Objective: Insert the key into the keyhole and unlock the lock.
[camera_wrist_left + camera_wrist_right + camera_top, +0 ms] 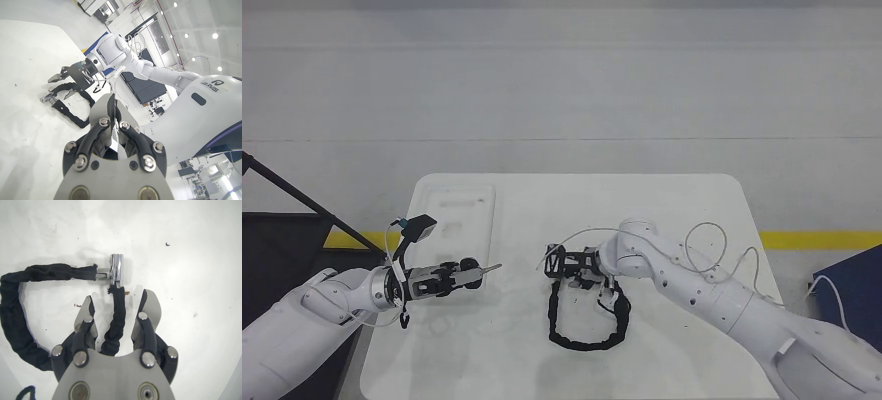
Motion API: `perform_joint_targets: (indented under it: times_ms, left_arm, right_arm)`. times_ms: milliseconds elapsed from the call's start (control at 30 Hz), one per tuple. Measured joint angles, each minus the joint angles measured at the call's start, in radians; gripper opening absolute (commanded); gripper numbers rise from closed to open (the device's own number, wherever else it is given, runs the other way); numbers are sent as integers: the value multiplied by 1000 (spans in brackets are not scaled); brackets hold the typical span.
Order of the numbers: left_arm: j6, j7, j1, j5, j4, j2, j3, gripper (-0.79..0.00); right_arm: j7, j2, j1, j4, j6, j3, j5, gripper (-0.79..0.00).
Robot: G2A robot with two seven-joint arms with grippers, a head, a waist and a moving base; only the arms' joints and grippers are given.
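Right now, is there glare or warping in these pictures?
Left wrist view: ceiling lamps flare, and straight room lines bow like a fisheye. Right wrist view: the chrome lock cylinder mirrors bright streaks; the sleeved chain casts a soft shadow. Top view: even light on the table.

A lock (pixel 117 269), a short chrome cylinder joined at both ends to a black fabric-sleeved chain (pixel 11 306), is lying flat near the middle of the white table (pixel 692 210), with the chain curving round in a closed loop. One sleeved end is running between the spread fingers of the right gripper (pixel 117 300). A thin, flat silvery metal key (pixel 490 267) is sticking out from the pinching fingertips of the left gripper (pixel 113 103), pointing toward the lock and sitting well apart from it.
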Motion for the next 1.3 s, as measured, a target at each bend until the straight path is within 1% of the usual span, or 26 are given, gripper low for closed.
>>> perform_joint_targets:
  times_ms: [33, 267, 367, 400, 467, 500, 733, 933, 1067, 1167, 1300]
  left_arm:
    - [0, 0, 0, 0, 0, 0, 0, -785]
    - [0, 0, 0, 0, 0, 0, 0, -785]
    - [0, 0, 0, 0, 0, 0, 0, -785]
    - [0, 0, 0, 0, 0, 0, 0, -785]
    - [0, 0, 0, 0, 0, 0, 0, -785]
    - [0, 0, 0, 0, 0, 0, 0, -785]
    - [0, 0, 0, 0, 0, 0, 0, -785]
    - [0, 0, 0, 0, 0, 0, 0, -785]
    - [0, 0, 0, 0, 0, 0, 0, -785]
    - [0, 0, 0, 0, 0, 0, 0, -785]
    - [0, 0, 0, 0, 0, 0, 0, -785]
  right_arm:
    - [7, -5, 2, 4, 0, -2, 1, -391]
    - [42, -37, 14, 36, -5, -11, 0, -419]
    - [58, -49, 16, 47, -5, -14, -1, -480]
    - [63, -54, 17, 52, -6, -15, -2, -511]
    - [70, -60, 19, 58, -7, -16, -3, -727]
    - [74, -65, 19, 63, -7, -16, -3, -785]
    - [82, -83, 18, 80, -21, -17, -12, -785]
    - [38, -77, 16, 33, -51, -1, -84, -785]
    - [-55, -54, -5, -23, -106, 36, -122, -785]
    - [-141, -27, -34, -58, -149, 79, -147, -785]
    - [-302, 15, -96, -66, -229, 170, -93, -785]
